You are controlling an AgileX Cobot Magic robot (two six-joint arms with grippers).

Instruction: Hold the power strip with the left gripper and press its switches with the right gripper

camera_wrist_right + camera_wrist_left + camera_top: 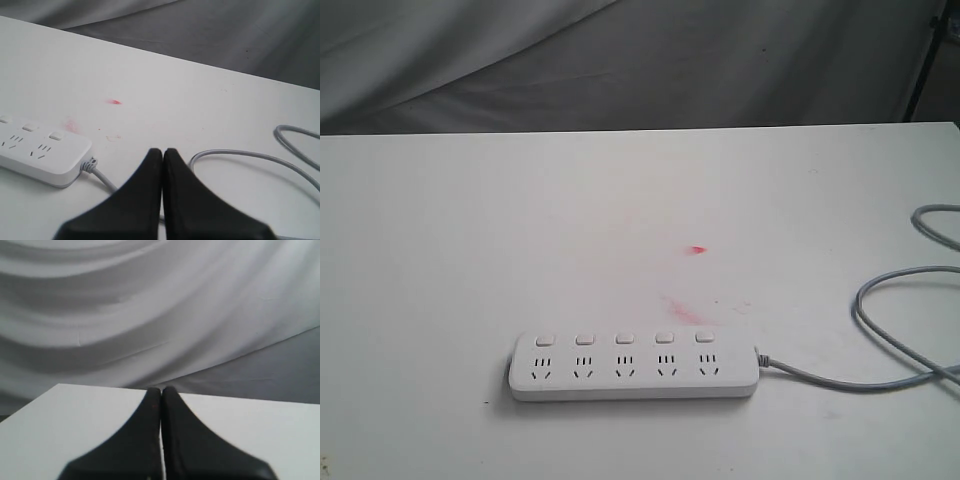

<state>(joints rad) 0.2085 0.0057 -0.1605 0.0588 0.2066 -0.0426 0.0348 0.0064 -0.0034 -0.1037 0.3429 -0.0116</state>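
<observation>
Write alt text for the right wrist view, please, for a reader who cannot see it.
The right gripper, black fingers shut together, fills the foreground above a white table. Beside it lies the cord end of a white power strip with three switches showing; its grey cord loops past the fingers, and red marks stain the table.

Bright, soft, even light; faint shadows; mild grain and blur

White power strip, grey cord
</observation>
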